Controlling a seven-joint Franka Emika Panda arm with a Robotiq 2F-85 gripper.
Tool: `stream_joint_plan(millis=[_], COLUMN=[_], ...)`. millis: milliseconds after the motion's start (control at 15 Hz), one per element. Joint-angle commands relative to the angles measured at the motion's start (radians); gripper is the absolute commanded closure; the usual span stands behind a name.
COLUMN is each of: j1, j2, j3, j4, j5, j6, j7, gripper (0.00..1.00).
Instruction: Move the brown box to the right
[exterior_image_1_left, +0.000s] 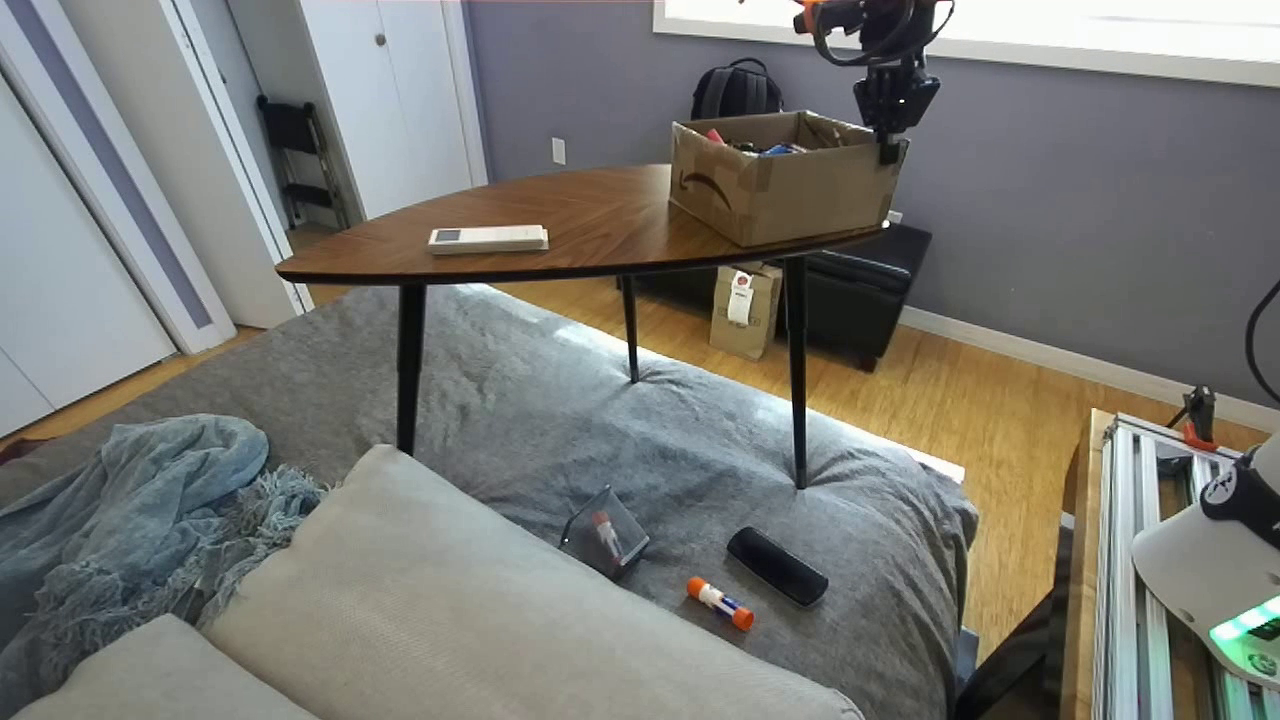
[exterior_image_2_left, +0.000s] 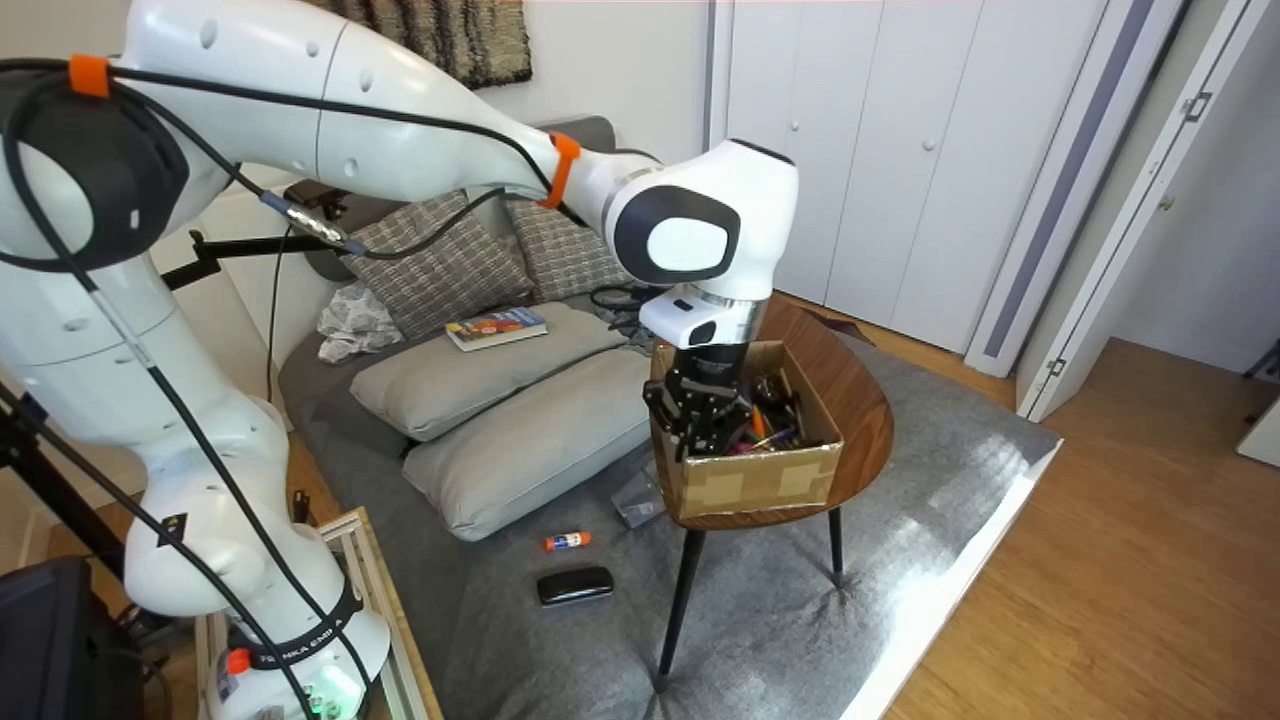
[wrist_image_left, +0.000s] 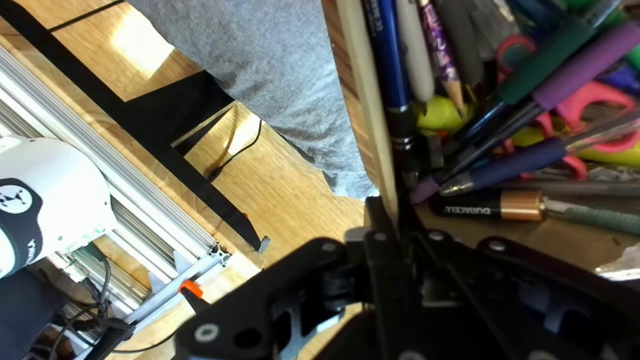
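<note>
A: Condition of the gripper (wrist_image_left: 395, 214)?
B: Clamped on the box (exterior_image_1_left: 822, 197); the wrist view shows one wall pinched between the fingers (wrist_image_left: 378, 220). In an exterior view, the grip sits on the near wall, close to its right corner.
A: Location of the box?
B: Upright on the table (exterior_image_1_left: 590, 208), at its right end in that view. Contents noted: pens (wrist_image_left: 585, 69), a pencil (wrist_image_left: 441, 51), scissors (wrist_image_left: 575, 106), a battery (wrist_image_left: 487, 205).
A: Anything else on the table?
B: One flat pale object (exterior_image_1_left: 488, 239), left of the box and well apart from it.
A: Underneath?
B: The table legs (exterior_image_1_left: 411, 365) stand on a grey mattress (exterior_image_1_left: 540, 400). Nearer lie a glue stick (exterior_image_1_left: 720, 603), a black case (exterior_image_1_left: 777, 566) near it on the right, and a clear container (exterior_image_1_left: 605, 533) to its left, farther back. A pillow (exterior_image_1_left: 500, 600) occupies the near left.
A: Far side?
B: A paper bag (exterior_image_1_left: 745, 318) on the floor (exterior_image_1_left: 960, 390) before a black bench (exterior_image_1_left: 860, 300); a backpack (exterior_image_1_left: 738, 95) shows beyond the box.
</note>
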Motion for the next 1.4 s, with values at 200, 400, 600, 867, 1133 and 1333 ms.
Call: stream_joint_plan(millis=[200,400,600,867,1133,1333], j1=[-0.014,-0.014,-0.014,-0.017,-0.019,-0.023], j2=[-0.021,-0.033,-0.06,-0.103,-0.159,-0.173], j3=[-0.003,-0.003,-0.002,-0.002,-0.004,-0.004], j4=[-0.019,-0.016,-0.012,-0.008,0.003,0.041], j5=[0.032,0.035,0.043,0.049,0.008,-0.009], j6=[-0.014,0.004,0.015,0.026,0.061,0.064], j7=[-0.005,-0.008,-0.016,-0.054,-0.249,-0.41], gripper=[0.68,0.54,0.34,0.06,0.0,0.0])
